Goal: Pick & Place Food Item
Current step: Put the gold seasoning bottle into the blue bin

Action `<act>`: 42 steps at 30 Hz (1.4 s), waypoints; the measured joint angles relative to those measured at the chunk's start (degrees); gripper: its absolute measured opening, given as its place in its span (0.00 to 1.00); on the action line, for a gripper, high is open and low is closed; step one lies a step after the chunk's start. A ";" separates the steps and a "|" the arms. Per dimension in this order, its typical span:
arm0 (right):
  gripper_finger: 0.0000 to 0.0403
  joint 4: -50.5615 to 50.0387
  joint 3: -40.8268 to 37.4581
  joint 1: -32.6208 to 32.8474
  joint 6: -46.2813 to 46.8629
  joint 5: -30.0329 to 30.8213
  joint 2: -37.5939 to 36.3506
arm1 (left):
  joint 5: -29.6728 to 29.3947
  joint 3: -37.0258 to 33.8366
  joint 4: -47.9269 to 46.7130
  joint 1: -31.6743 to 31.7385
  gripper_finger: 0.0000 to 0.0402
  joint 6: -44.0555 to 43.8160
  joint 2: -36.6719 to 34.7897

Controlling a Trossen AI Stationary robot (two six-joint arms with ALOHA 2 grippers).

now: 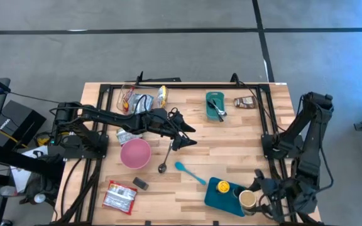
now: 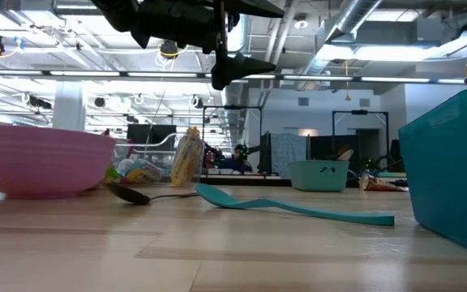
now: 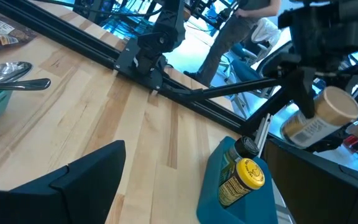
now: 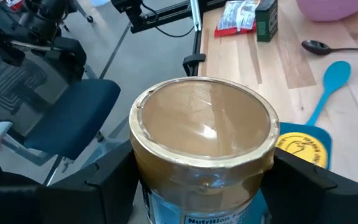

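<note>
in the high view, the left gripper (image 1: 184,135) is seen stretched out over the middle of the table (image 1: 231,144), jaws apart and nothing between them, above the handle of a metal spoon (image 1: 166,157) that lies just beside a pink bowl (image 1: 135,153); a teal spatula (image 1: 189,172) lies between the spoon and a teal bin (image 1: 217,198) near the front edge; a yellow-lidded bottle (image 1: 222,186) stands in that bin; the right gripper (image 1: 254,199) is closed around a tan-lidded can (image 1: 247,199) at the bin's right end; a second teal bin (image 1: 215,105) with utensils sits near the far edge; a red snack packet (image 1: 120,196) lies at the front left.

in the low view, the left gripper (image 2: 242,65) hangs well above the wood, over the spoon (image 2: 140,194) and spatula (image 2: 290,208).

in the left wrist view, the yellow-lidded bottle (image 3: 241,180) is shown standing in the bin (image 3: 210,202), with the can (image 3: 322,115) held clear above it.

in the right wrist view, the can (image 4: 202,146) is clamped between both dark fingers (image 4: 114,177).
</note>
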 joint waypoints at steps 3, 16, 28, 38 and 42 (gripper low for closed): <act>0.68 1.02 0.00 0.00 0.62 0.00 2.19 | 0.00 0.00 0.00 0.00 0.94 0.00 0.00; 0.68 6.13 0.00 -1.58 1.50 0.87 11.76 | 0.01 0.00 0.00 0.00 0.94 -0.01 0.00; 0.68 5.72 0.00 -2.26 1.62 0.68 15.88 | 0.02 0.00 0.00 0.00 0.94 0.00 0.02; 0.68 0.76 0.00 -2.78 4.88 5.41 16.52 | 0.02 0.00 0.00 0.00 0.94 0.00 0.01; 0.68 -0.28 0.00 -2.78 5.07 5.57 16.52 | 0.02 0.00 0.01 0.00 0.94 0.00 0.02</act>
